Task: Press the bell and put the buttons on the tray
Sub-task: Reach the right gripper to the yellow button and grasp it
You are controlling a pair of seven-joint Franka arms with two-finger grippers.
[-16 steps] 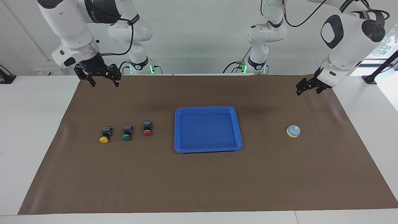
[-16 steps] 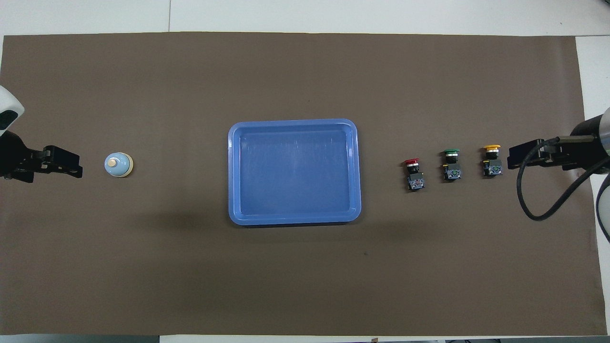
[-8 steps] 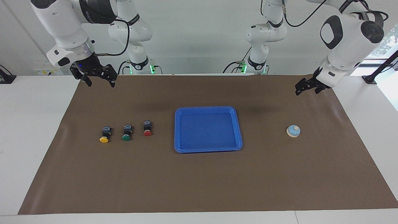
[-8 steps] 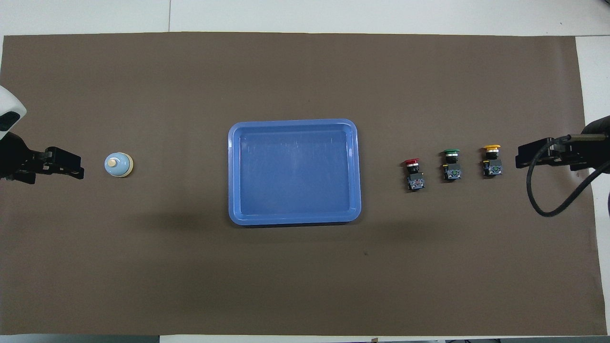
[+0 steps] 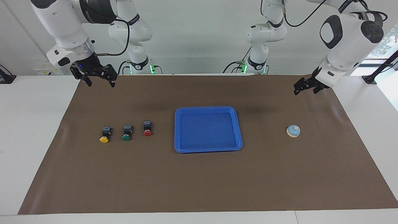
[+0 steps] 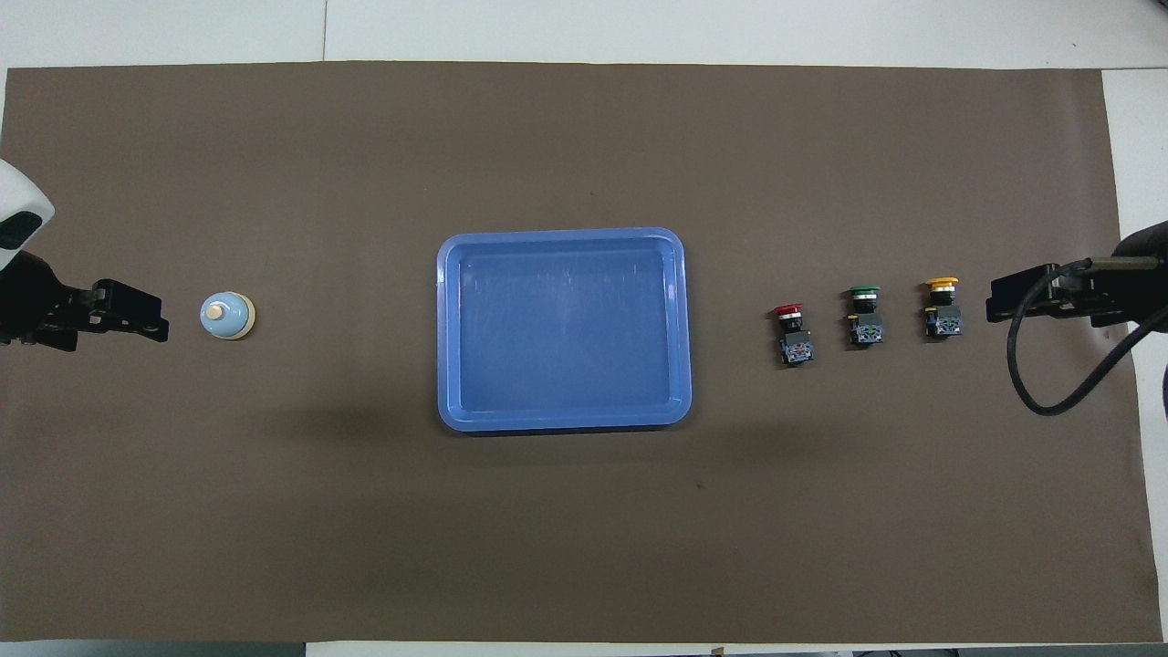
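Since the bell (image 5: 293, 131) sits untouched on the brown mat (image 5: 199, 180) toward the left arm's end of the bench, well apart from the blue tray (image 5: 239, 130) at the middle, I judge the press comes first. My left claw (image 5: 306, 87) hangs released over the mat's edge near the robots; I would bring it over the cream knob, then come straight down so the dome does not skid. Three buttons lie in a row toward the right arm's end: red (image 5: 147, 128) nearest the tray, green (image 5: 127, 132), then yellow (image 5: 105, 134). My right claw (image 5: 98, 79) waits released above that corner. Nothing stands between either claw and its target, and the tray holds nothing.
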